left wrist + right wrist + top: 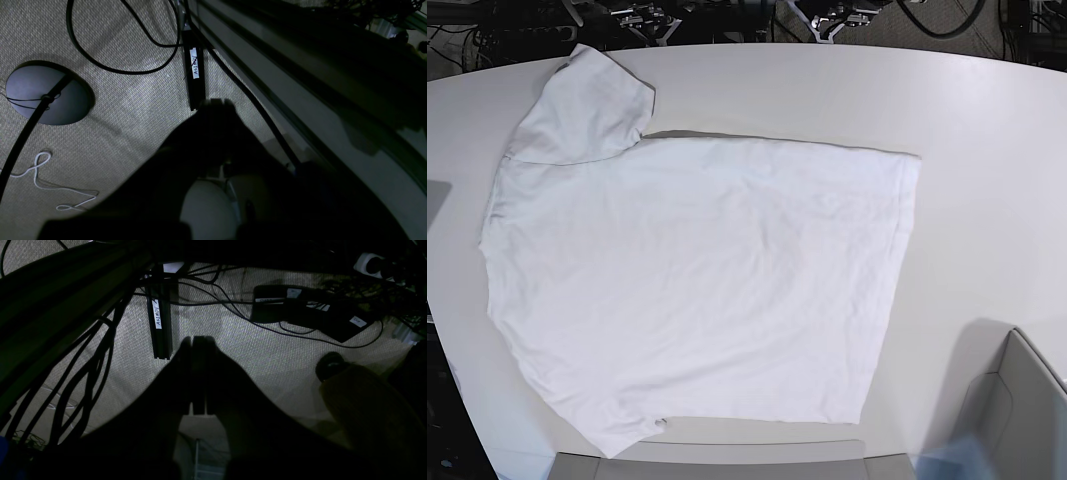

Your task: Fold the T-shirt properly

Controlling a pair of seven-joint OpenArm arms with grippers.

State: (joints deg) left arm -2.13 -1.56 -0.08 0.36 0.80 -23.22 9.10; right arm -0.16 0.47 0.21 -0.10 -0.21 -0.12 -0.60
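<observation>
The white T-shirt [707,280] lies spread flat on the table in the base view. One sleeve [587,105] points to the far left corner, and the hem [905,240] runs along the right side. My right gripper shows at the top edge of the base view. In the left wrist view my left gripper [217,104] is a dark shape with its fingers pressed together, hanging over carpet beside the table frame. My right gripper [197,339] hangs the same way over carpet in the right wrist view, fingers together and holding nothing. No part of the shirt appears in either wrist view.
The white table [987,120] extends past the shirt on the right. A grey box [1017,400] stands at the near right corner. Below lie black cables [100,63], a round stand base [46,93], a labelled black bar [159,323] and power bricks [300,306].
</observation>
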